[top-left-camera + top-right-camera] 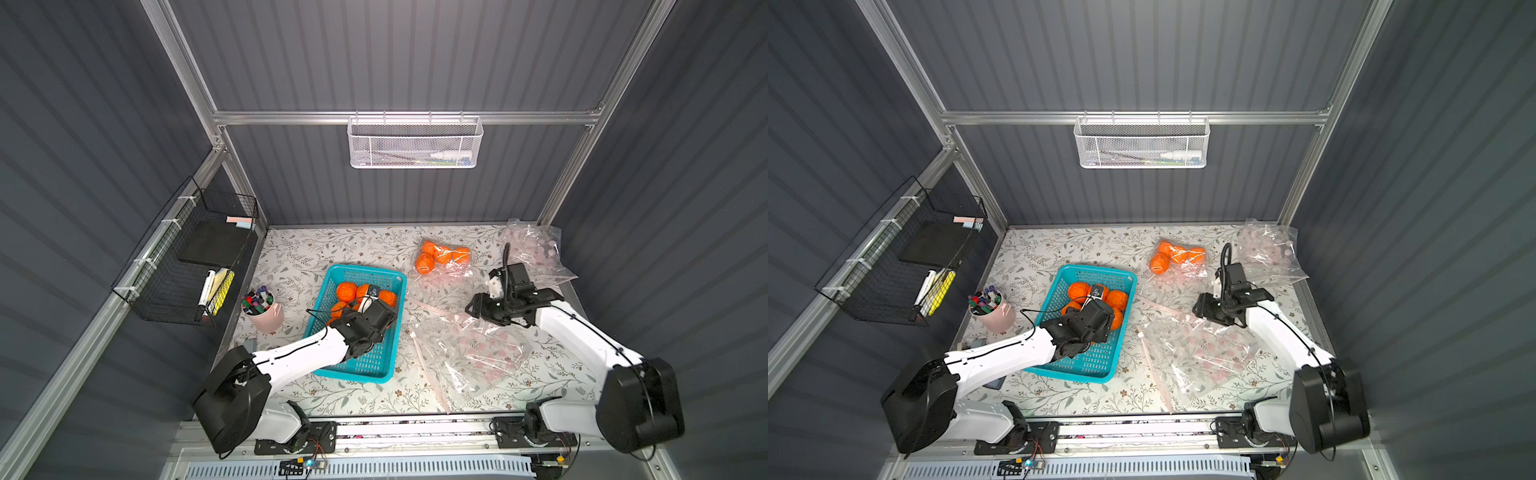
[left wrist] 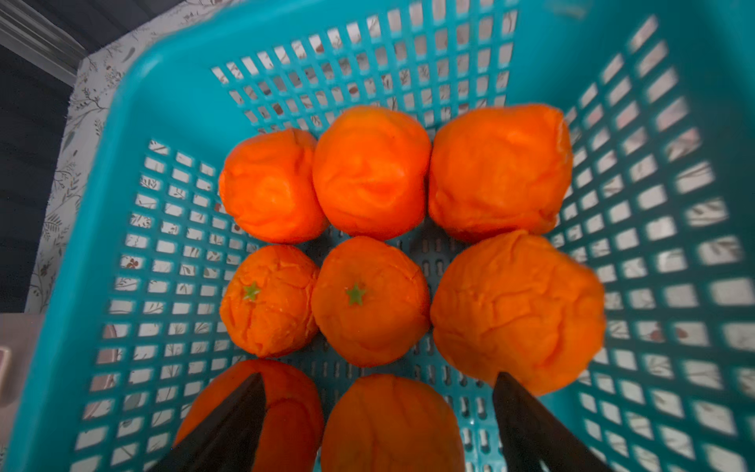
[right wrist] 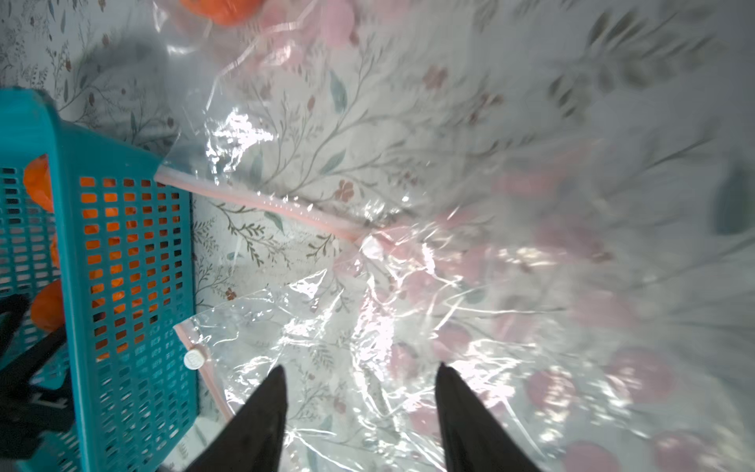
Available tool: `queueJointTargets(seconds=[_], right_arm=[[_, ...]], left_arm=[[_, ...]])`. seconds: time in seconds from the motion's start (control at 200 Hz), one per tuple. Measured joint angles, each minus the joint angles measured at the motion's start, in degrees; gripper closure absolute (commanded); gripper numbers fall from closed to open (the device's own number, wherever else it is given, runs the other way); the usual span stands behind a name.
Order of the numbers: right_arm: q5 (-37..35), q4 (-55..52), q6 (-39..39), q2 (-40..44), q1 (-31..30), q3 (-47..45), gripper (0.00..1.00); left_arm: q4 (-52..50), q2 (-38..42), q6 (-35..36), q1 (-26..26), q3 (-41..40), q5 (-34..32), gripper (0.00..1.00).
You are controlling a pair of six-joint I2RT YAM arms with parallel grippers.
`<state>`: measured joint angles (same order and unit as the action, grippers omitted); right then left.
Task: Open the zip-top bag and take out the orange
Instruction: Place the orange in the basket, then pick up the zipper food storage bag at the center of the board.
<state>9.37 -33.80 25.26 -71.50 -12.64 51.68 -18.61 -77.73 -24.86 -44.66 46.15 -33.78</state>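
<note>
1. Black left pincer [image 2: 378, 380] is spread wide and empty, hanging over the loose oranges [image 2: 369, 171] in the teal basket [image 2: 163, 81].
2. Right pincer [image 3: 361, 367] – also spread, holding nothing, above a flat empty bag [image 3: 327, 327].
3. The zip-top bag [image 1: 455, 275] with the bagged oranges [image 1: 441, 253] sits at the table's [image 1: 311, 249] far side, well apart from both.
4. My guess: thin, slippery, crinkly film – pinch the stiffer zip strip, not the middle. The fruit looks soft and light, so squeeze gently.

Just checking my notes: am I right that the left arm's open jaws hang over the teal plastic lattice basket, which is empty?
No: the teal plastic lattice basket is not empty; the left wrist view shows eight round orange fruits in it. The left gripper does hang over it, jaws open.
</note>
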Motion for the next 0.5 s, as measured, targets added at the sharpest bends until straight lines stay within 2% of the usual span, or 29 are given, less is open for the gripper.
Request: queueJointTargets(seconds=[0.1,0.165,0.24,0.31,0.405,0.5], right_arm=[[-11.02,-4.31,0.31,4.66,0.37,0.52,0.24],[-17.22,-6.05,0.90,6.23,1.01,-0.13,0.15],[-21.81,-6.99,1.25,6.43,1.79,-1.66,0.13],[-23.39,-7.56,1.36,4.59,2.36,-2.97,0.13],[-23.15,-7.96,1.53,-2.27,2.49,-3.08,0.16],[-21.24,-9.55,1.57,-10.84,2.49,-1.77,0.26]], left_arm=[[-0.70,2.67,0.02,0.00,1.62,0.81,0.11],[-0.81,4.02,0.02,0.00,1.84,1.70,0.11],[-1.40,4.94,0.22,0.00,1.84,2.69,0.11],[-1.70,5.25,0.44,0.00,1.84,3.28,0.11],[-1.90,5.42,0.87,0.00,1.81,4.24,0.11],[-2.05,5.46,1.07,0.00,1.81,5.14,0.11]])
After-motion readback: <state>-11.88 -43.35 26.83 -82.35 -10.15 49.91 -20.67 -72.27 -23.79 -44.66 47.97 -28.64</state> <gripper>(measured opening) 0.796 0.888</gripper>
